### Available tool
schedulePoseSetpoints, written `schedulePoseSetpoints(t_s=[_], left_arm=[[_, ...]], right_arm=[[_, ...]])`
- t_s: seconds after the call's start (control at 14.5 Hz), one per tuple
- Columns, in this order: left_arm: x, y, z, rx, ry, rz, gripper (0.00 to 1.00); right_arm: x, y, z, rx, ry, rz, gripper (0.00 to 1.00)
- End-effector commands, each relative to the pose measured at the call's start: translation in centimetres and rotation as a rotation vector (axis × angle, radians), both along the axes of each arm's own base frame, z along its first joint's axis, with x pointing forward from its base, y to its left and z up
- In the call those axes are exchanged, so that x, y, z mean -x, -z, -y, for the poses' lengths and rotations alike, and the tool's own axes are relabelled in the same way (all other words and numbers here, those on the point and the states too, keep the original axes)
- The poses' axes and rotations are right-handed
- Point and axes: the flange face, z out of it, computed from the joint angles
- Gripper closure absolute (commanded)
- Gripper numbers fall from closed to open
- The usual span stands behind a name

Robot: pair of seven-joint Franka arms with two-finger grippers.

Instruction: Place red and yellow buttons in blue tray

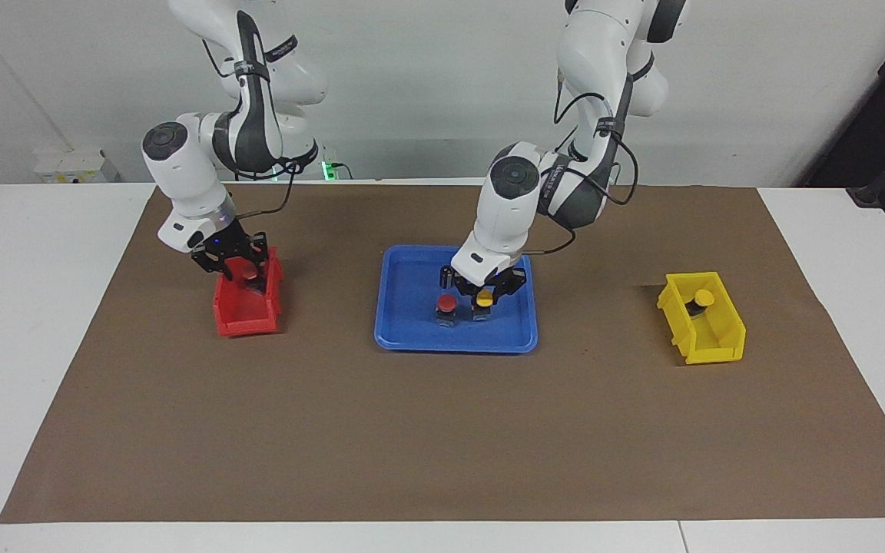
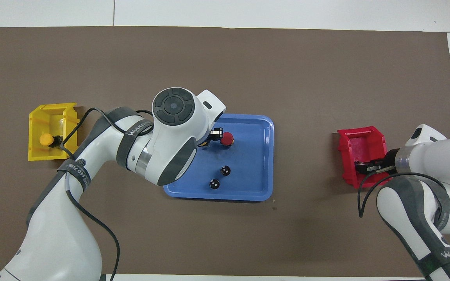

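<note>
The blue tray (image 1: pixel 412 338) (image 2: pixel 262 156) lies mid-table. A red button (image 1: pixel 446 303) (image 2: pixel 227 138) stands in it. My left gripper (image 1: pixel 483 297) (image 2: pixel 208 138) is down in the tray beside that button, shut on a yellow button (image 1: pixel 484 294). A second yellow button (image 1: pixel 702 298) (image 2: pixel 46 139) lies in the yellow bin (image 1: pixel 711 349) (image 2: pixel 53 113). My right gripper (image 1: pixel 241 270) (image 2: pixel 365 168) is at the red bin (image 1: pixel 239 321) (image 2: pixel 361 140), closing on a red button (image 1: pixel 246 269) just above the bin's floor.
Two dark capless cylinders (image 2: pixel 225 170) (image 2: pixel 214 184) stand in the tray, nearer to the robots than the red button. In the facing view the left hand hides most of them. A brown mat (image 1: pixel 442 430) covers the table.
</note>
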Motion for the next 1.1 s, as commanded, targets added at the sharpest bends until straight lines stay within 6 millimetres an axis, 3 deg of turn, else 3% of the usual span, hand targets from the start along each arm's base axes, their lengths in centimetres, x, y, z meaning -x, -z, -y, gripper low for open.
schedulePoseSetpoints(t_s=[0.0, 0.14, 0.28, 0.41, 0.48, 0.62, 0.89, 1.03], left_arm=[[-0.3, -0.4, -0.1, 0.023, -0.025, 0.010, 0.49], [-0.5, -1.2, 0.1, 0.027, -0.062, 0.014, 0.43], [-1.2, -3.0, 0.1, 0.031, -0.076, 0.018, 0.34], [-1.8, -5.0, -1.7, -0.018, -0.089, -0.011, 0.14], [-1.9, -6.6, -3.6, -0.039, -0.121, -0.007, 0.10], [-4.2, -9.7, -10.4, -0.061, -0.170, -0.005, 0.05], [-6.1, -15.8, -24.9, -0.045, -0.025, -0.047, 0.00], [-5.9, -19.0, -31.6, -0.025, 0.011, -0.027, 0.00]], right_arm=[[0.8, 0.8, 0.1, -0.008, 0.002, 0.004, 0.35], [1.0, 1.0, 0.1, -0.008, -0.001, 0.000, 0.40], [1.0, 1.0, 0.2, -0.009, -0.003, -0.002, 0.52], [0.9, 0.8, 0.1, -0.009, -0.005, -0.002, 0.64], [0.6, 0.6, 0.0, -0.009, -0.009, -0.003, 0.67], [-1.2, -1.3, -0.2, -0.016, -0.021, -0.021, 0.71], [-6.4, -9.0, -0.9, -0.029, -0.036, -0.125, 0.71], [-8.2, -12.2, -4.5, -0.013, -0.039, -0.150, 0.71]])
